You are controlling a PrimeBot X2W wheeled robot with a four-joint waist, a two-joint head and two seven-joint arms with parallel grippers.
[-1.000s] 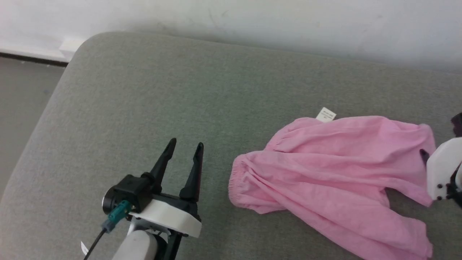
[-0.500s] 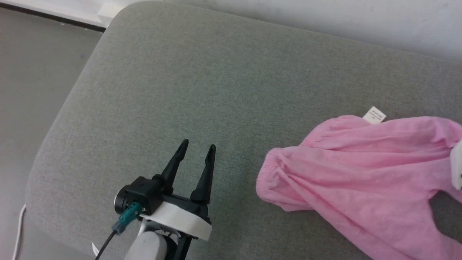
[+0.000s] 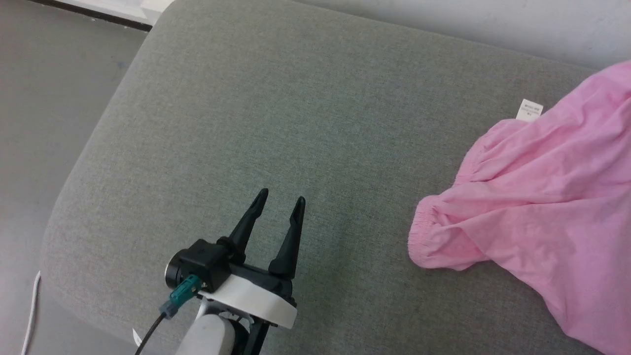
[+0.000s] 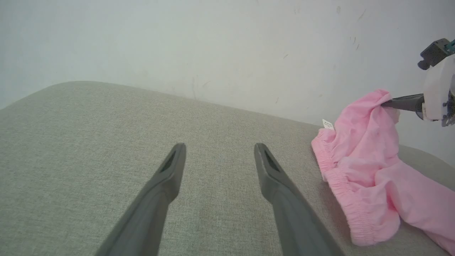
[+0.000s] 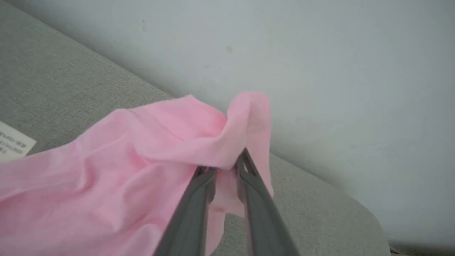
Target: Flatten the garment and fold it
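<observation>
The garment [image 3: 542, 197] is a crumpled pair of light-pink shorts at the right of the grey cushion [image 3: 296, 123], its gathered waistband [image 3: 424, 241] toward the middle and a small white label [image 3: 530, 109] at its far edge. My right gripper [image 5: 224, 167] is shut on a fold of the garment [image 5: 149, 156] and holds that part lifted off the cushion [image 5: 64, 85]. In the left wrist view the right gripper [image 4: 387, 103] pinches the garment [image 4: 362, 156] near the wall. My left gripper [image 3: 281, 202] stands open above bare cushion, well left of the waistband, holding nothing.
A pale wall [image 3: 493, 19] runs right behind the cushion. The cushion's rounded left edge drops to a grey floor [image 3: 44, 98]. A white cable [image 3: 30, 315] lies on the floor at the lower left.
The head camera has swung left, shifting the picture. My right gripper has shut on the garment's far part and raised it; the label sits higher. The left gripper stays open.
</observation>
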